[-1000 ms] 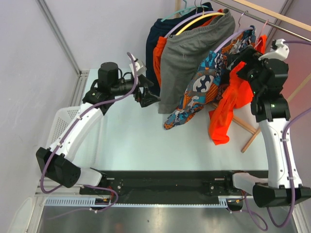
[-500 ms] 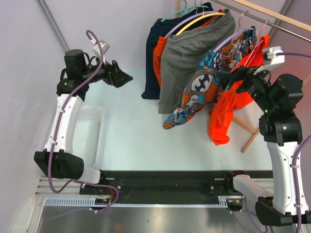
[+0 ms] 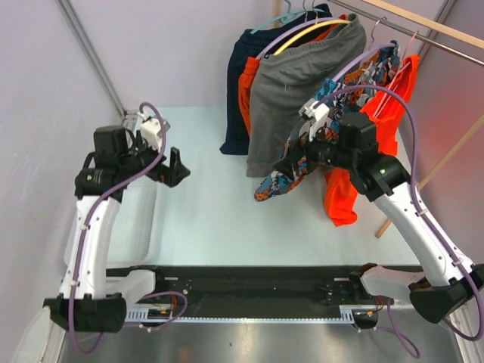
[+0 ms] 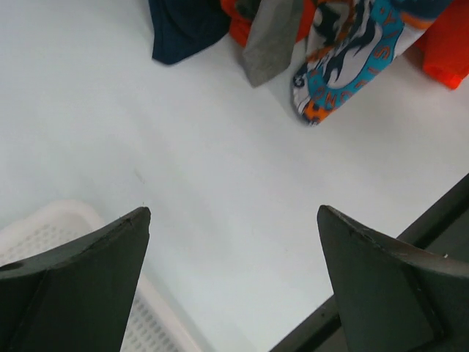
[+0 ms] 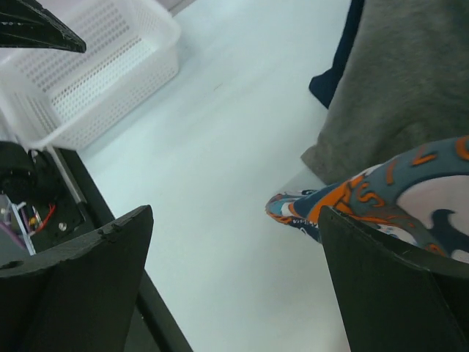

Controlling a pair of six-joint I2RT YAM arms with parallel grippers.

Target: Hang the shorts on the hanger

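Note:
The orange-red shorts point(image 3: 382, 113) hang from the pale pink hanger point(image 3: 396, 73) on the rail at the back right, with one leg drooping down to the table point(image 3: 340, 200). A corner of them shows in the left wrist view point(image 4: 447, 44). My right gripper point(image 3: 291, 162) is open and empty, left of the shorts and in front of the patterned shorts; in its own view point(image 5: 234, 213) it sits over bare table. My left gripper point(image 3: 178, 168) is open and empty over the left side of the table, far from the shorts; its own view point(image 4: 233, 213) shows bare table between the fingers.
Blue-orange-white patterned shorts point(image 3: 318, 136), grey shorts point(image 3: 291, 83) and a navy garment point(image 3: 238, 91) hang on the same rail point(image 3: 423, 38). A white perforated basket point(image 3: 144, 219) stands at the left edge, also in the right wrist view point(image 5: 88, 73). A wooden stick point(image 3: 439, 162) leans at the right.
My right gripper has moved away from the orange-red shorts and swung left and down in front of the patterned shorts. My left arm has pulled back and down toward the basket.

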